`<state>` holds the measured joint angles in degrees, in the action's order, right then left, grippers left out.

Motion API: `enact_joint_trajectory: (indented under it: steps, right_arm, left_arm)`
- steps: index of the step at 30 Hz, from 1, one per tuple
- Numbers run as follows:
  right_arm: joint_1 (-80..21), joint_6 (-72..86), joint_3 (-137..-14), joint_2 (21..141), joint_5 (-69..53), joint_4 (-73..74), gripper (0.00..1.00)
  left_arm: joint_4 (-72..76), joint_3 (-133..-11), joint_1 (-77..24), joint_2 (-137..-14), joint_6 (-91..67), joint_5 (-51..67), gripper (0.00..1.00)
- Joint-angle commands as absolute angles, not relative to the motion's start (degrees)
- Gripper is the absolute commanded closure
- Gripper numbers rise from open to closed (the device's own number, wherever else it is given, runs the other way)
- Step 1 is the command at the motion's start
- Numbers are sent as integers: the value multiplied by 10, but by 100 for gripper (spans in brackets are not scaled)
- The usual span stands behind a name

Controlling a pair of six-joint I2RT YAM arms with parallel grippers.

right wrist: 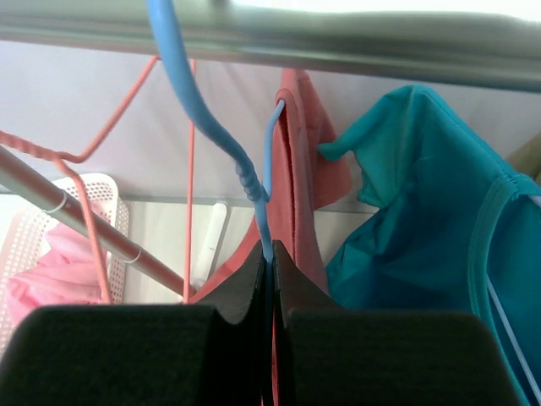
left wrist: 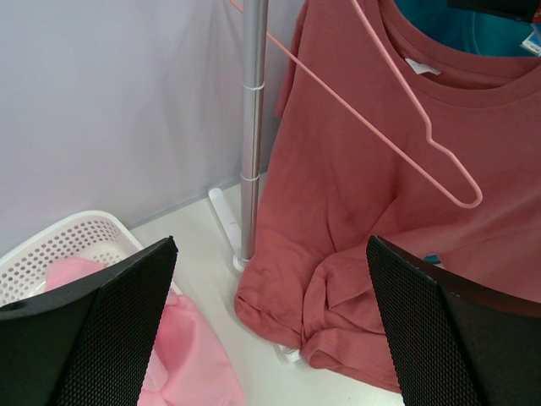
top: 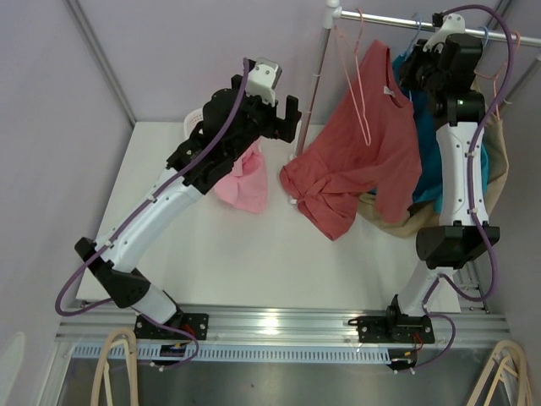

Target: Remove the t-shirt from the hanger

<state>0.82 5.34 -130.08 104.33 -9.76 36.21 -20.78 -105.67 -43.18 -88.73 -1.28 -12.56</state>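
Note:
A red t-shirt (top: 363, 161) hangs from the rail (top: 406, 19), apparently on a blue hanger (right wrist: 203, 110). Its lower part is bunched on the table. My right gripper (right wrist: 271, 262) is shut on the blue hanger's wire just below the hook, beside the shirt's collar (right wrist: 300, 186); in the top view it (top: 420, 72) is up at the rail. An empty pink hanger (top: 359, 85) dangles in front of the shirt. My left gripper (top: 283, 118) is open and empty, left of the shirt. In its wrist view the gripper (left wrist: 270, 245) faces the shirt (left wrist: 338, 211) and the pink hanger (left wrist: 406, 101).
A metal rack pole (top: 314, 80) stands between my left gripper and the shirt. A pink garment (top: 243, 179) lies by a white basket (top: 193, 123) on the white table (top: 169, 254). A teal shirt (top: 431, 169) and a beige garment (top: 499, 161) hang behind the red one.

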Motion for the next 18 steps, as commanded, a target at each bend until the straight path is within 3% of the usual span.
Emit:
enact_joint_trajectory:
  steps: [1,9,18]
  right_arm:
    - [-21,21,-1340,991,-56,331,100]
    - [-76,-14,-1338,960,67,330,100]
    - [-152,100,-1304,913,261,375,100]
  left_arm:
    - [-175,-1056,-448,-880,22,-146,0]
    - [-146,-1032,-477,-863,51,-171,1]
    - [-97,-965,-529,-824,76,-183,0]
